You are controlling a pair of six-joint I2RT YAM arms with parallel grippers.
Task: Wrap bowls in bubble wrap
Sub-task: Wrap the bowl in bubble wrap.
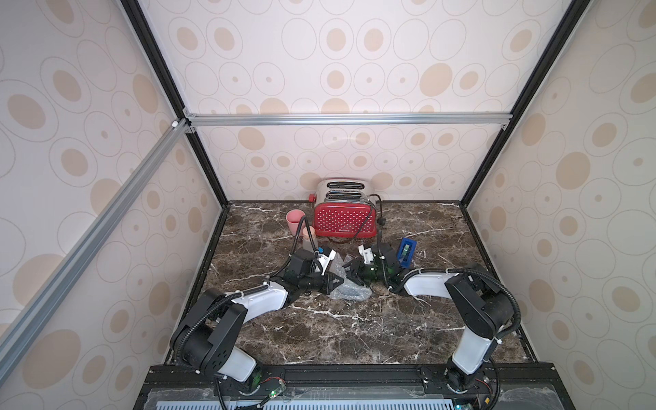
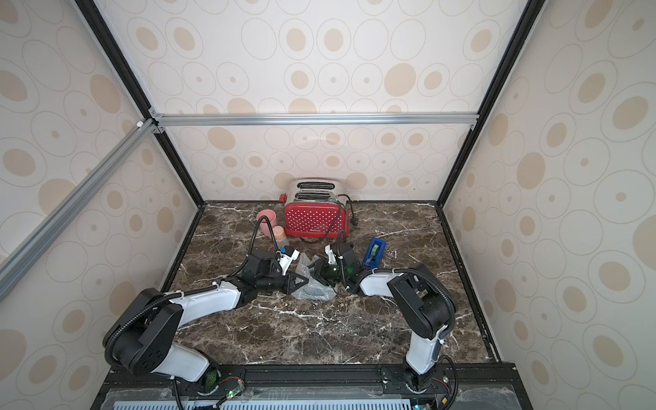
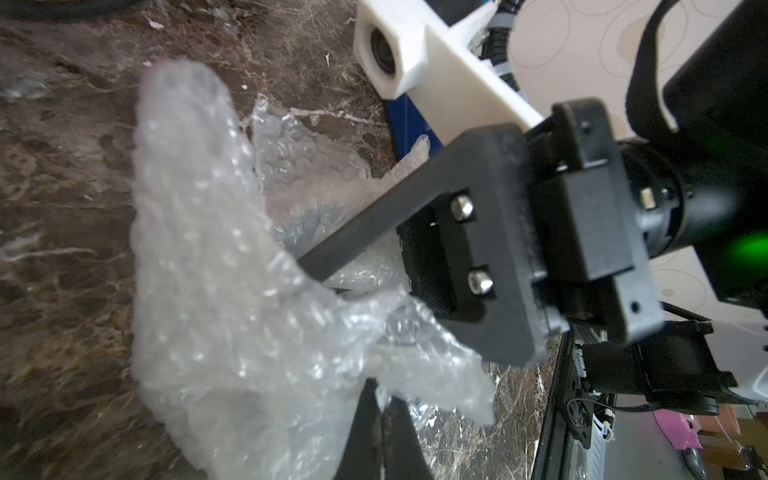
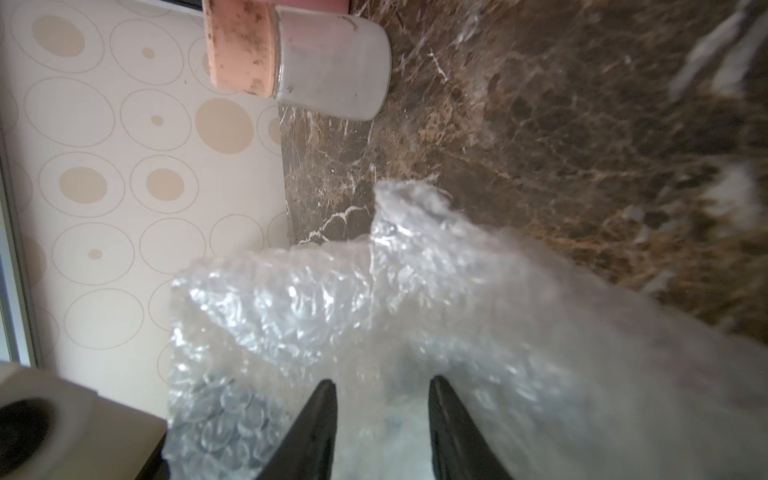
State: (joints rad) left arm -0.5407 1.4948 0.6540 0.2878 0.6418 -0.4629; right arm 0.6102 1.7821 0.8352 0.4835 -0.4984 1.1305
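Right gripper [image 4: 382, 380] straddles bubble wrap [image 4: 374, 311]; left gripper [image 3: 380, 399] pinches it.

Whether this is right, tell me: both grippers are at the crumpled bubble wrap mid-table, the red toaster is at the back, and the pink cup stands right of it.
Wrong on one point: the pink cup stands left of the red toaster, as both top views show. The rest holds: left gripper and right gripper are at the bubble wrap, toaster at the back.

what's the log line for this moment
left fingers: shut on wrap | right fingers: open at wrap | wrap: bunched on table between arms | bowl: not clearly seen
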